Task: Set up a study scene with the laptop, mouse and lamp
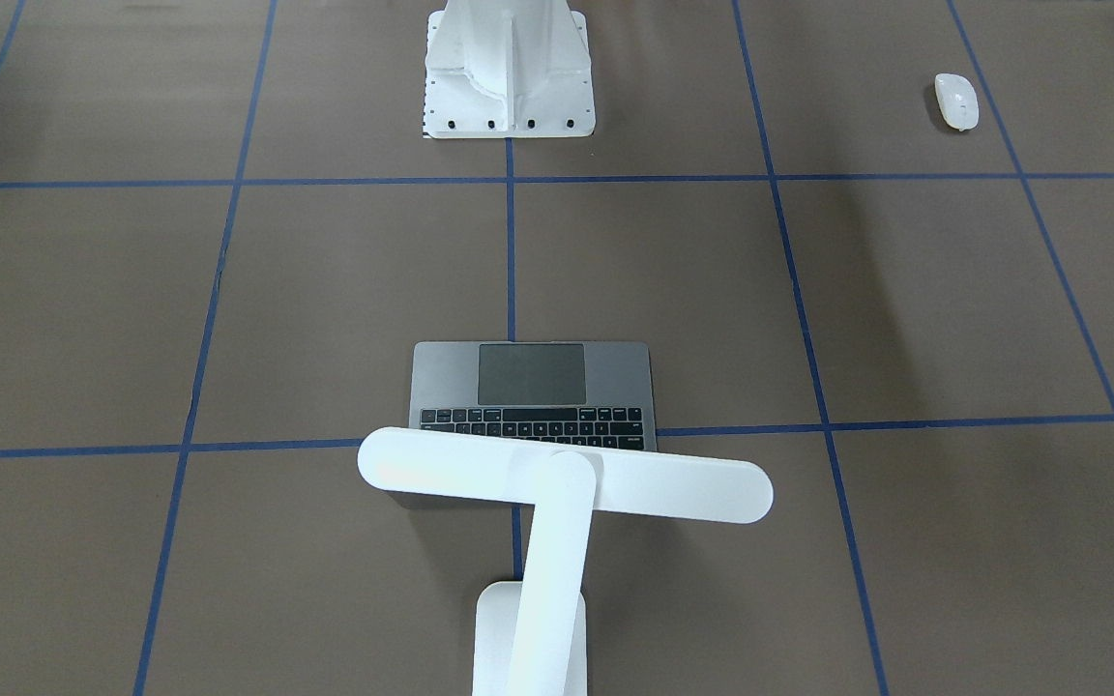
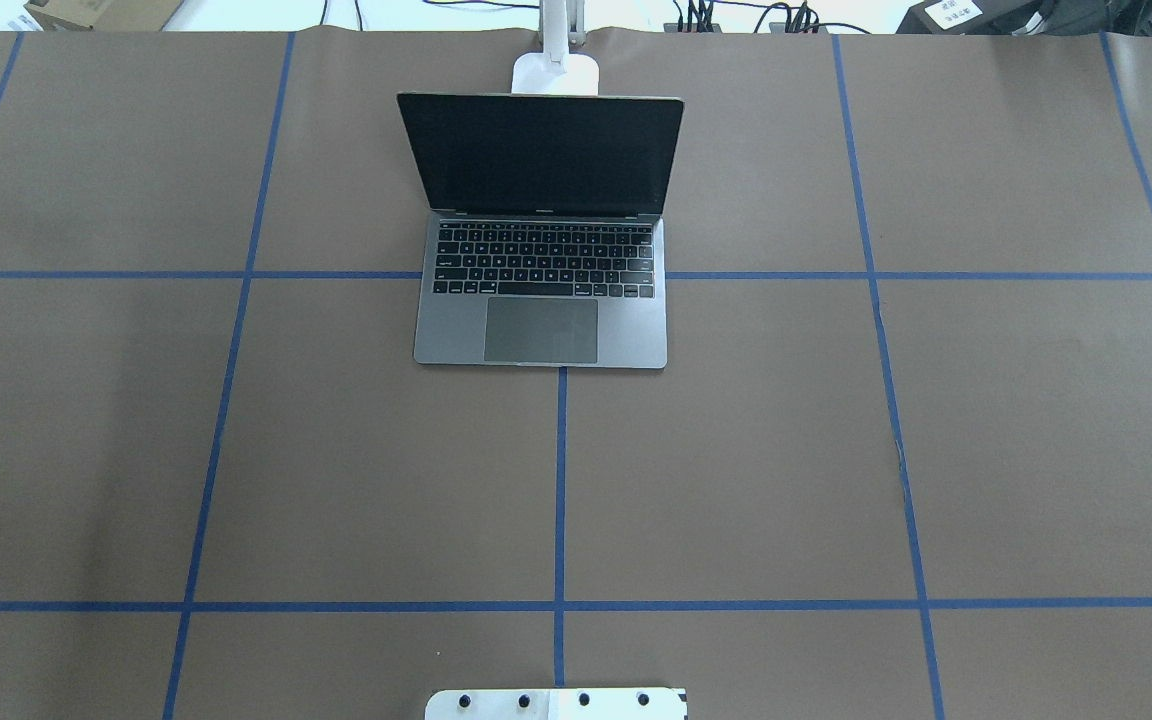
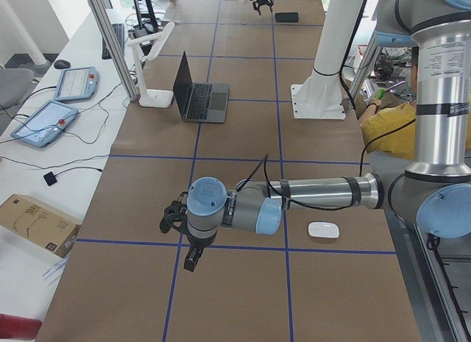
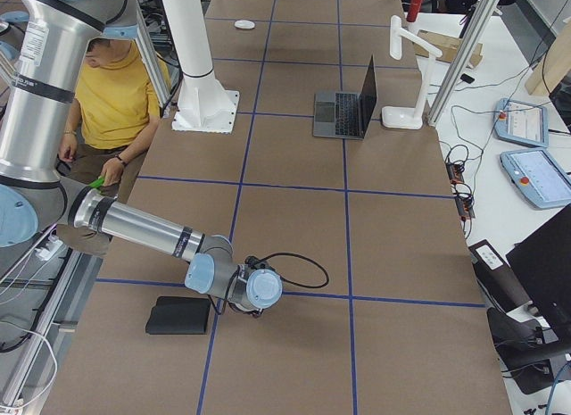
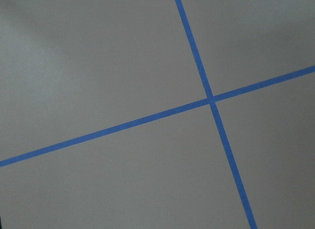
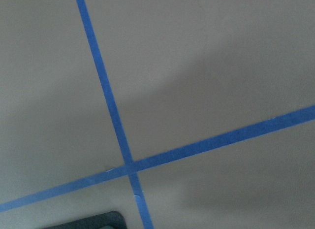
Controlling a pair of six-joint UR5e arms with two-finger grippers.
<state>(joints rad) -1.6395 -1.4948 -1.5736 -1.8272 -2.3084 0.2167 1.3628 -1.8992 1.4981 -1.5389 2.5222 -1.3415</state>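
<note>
The laptop (image 2: pixel 540 300) sits open on the centre line with the lamp (image 1: pixel 565 478) reaching over its keys, presumably to light them, but the mouse (image 1: pixel 956 101) lies well apart near my left gripper (image 3: pixel 188 258), and both that and the right gripper (image 4: pixel 252 308), beside the mouse pad (image 4: pixel 178 315), are spread wide.

White lamp (image 1: pixel 557 483) by laptop (image 1: pixel 531 374), mouse (image 1: pixel 956 101) apart

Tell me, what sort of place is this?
Most likely a robotics lab or test cell: a big jointed robot arm reaches over a table marked into squares with blue tape, and touch-screen control pads lie on the side bench.
</note>
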